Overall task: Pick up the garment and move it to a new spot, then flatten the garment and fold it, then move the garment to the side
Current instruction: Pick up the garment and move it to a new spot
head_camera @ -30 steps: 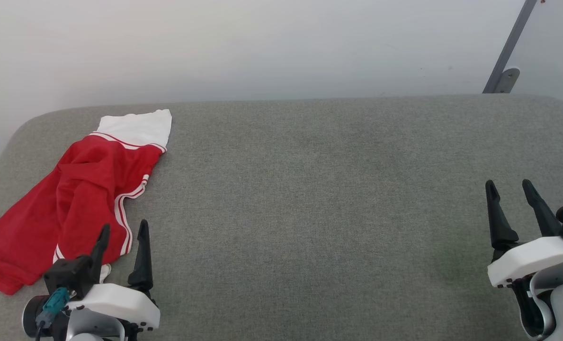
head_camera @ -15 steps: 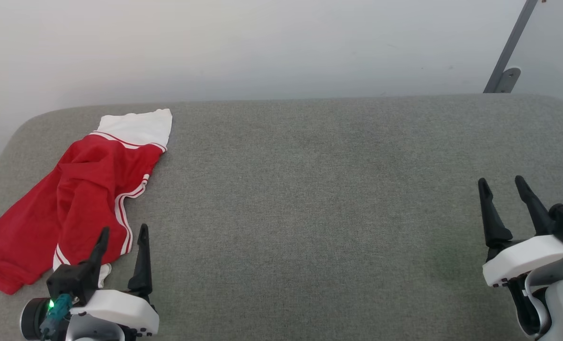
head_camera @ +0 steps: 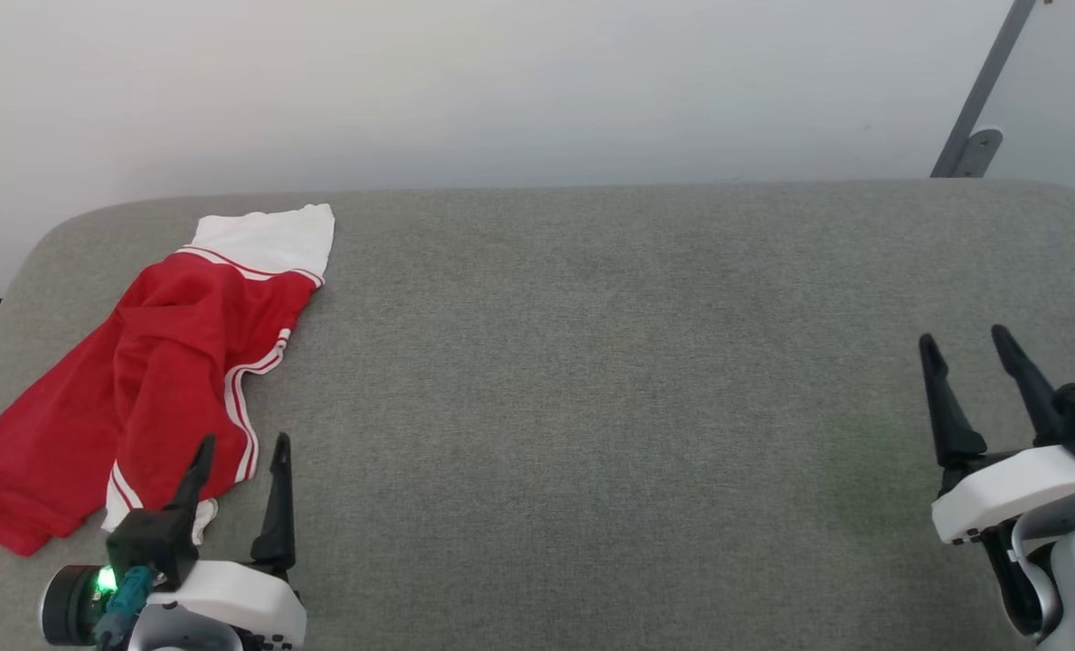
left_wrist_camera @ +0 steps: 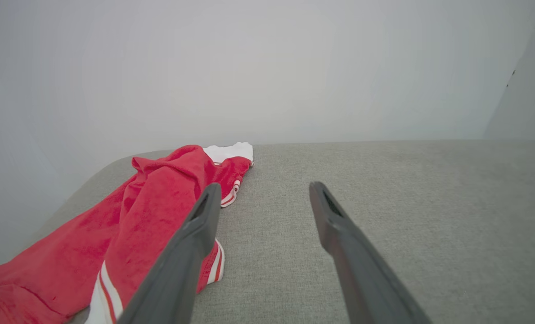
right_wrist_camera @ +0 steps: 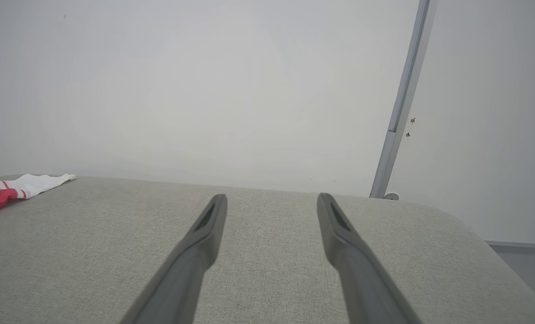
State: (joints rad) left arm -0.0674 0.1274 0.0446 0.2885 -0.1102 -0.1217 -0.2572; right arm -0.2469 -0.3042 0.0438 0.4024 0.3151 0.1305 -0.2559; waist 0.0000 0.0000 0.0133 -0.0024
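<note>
The garment (head_camera: 157,371), bright red with a white end panel and striped trim, lies rumpled at the far left of the grey padded table (head_camera: 591,362). In the left wrist view the garment (left_wrist_camera: 128,225) spreads left of my fingers. My left gripper (head_camera: 241,445) stands open at the lower left, just off the garment's near hem, with nothing between its fingers; the left gripper (left_wrist_camera: 263,189) shows both fingers apart. My right gripper (head_camera: 966,339) is open far to the right over bare fabric, again seen as the right gripper (right_wrist_camera: 271,198). A white tip of the garment (right_wrist_camera: 33,183) shows at far left.
A pale wall (head_camera: 537,81) rises behind the table's far edge. A grey metal post (head_camera: 980,90) with a bracket leans at the back right. The table's rounded corners fall away at left and right.
The left gripper has drawn back slightly toward the near edge. The right gripper has shifted a little up and left. The garment lies as before.
</note>
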